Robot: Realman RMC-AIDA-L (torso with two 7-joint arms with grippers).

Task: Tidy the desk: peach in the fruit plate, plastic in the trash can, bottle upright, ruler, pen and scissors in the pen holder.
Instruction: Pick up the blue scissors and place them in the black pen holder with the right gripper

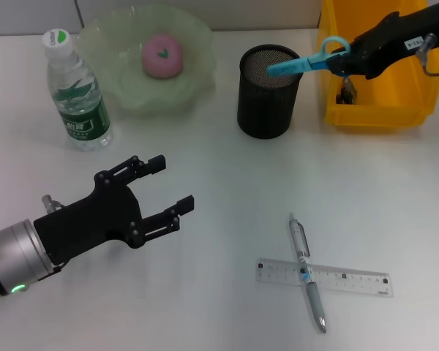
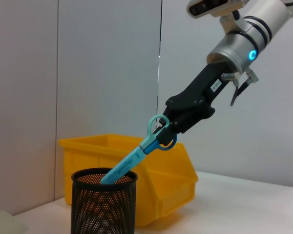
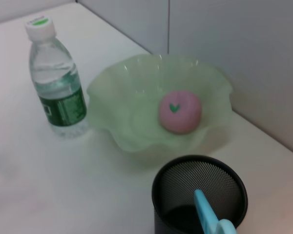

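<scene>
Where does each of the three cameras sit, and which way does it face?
Head view: looks down on the desk; left gripper open, right gripper holding scissors over pen holder.
Left wrist view: low, level, facing pen holder and right gripper.
Right wrist view: above pen holder, facing peach and bottle; no fingers visible.
Shared: pen holder and scissors.

Visible tips and cropped edges
Scissors blade tips show over the pen holder; the yellow bin beside it is cropped.
</scene>
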